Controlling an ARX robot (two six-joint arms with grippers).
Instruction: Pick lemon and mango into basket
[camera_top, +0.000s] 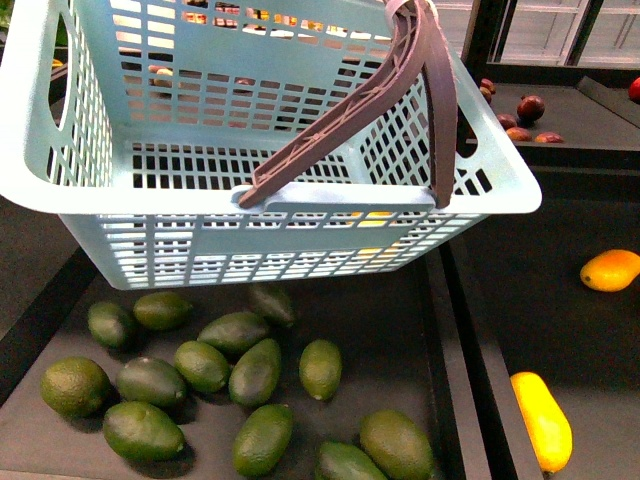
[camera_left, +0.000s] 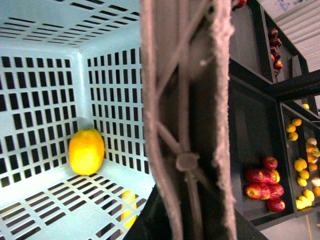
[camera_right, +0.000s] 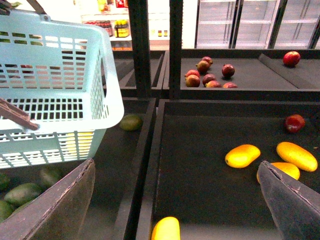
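The turquoise basket (camera_top: 300, 200) hangs above the left bin, its grey-brown handles (camera_top: 420, 90) swung together. My left gripper (camera_left: 187, 220) is shut on the handles (camera_left: 185, 100), which run down the middle of the left wrist view. A yellow lemon (camera_left: 86, 151) lies in a corner of the basket floor (camera_left: 40, 210). In the right bin lie yellow-orange mangoes (camera_top: 610, 270) (camera_top: 543, 420). My right gripper (camera_right: 172, 205) is open above that bin, its fingers (camera_right: 292, 200) wide apart. One mango (camera_right: 166, 229) lies just below the gap and others (camera_right: 242, 155) (camera_right: 297, 155) lie beyond it.
Several dark green oval fruits (camera_top: 255, 370) fill the bin under the basket. A raised black divider (camera_top: 455, 380) separates the two bins. Red fruits (camera_right: 210, 75) lie on the shelf behind, and one (camera_right: 295, 122) in the mango bin's far corner.
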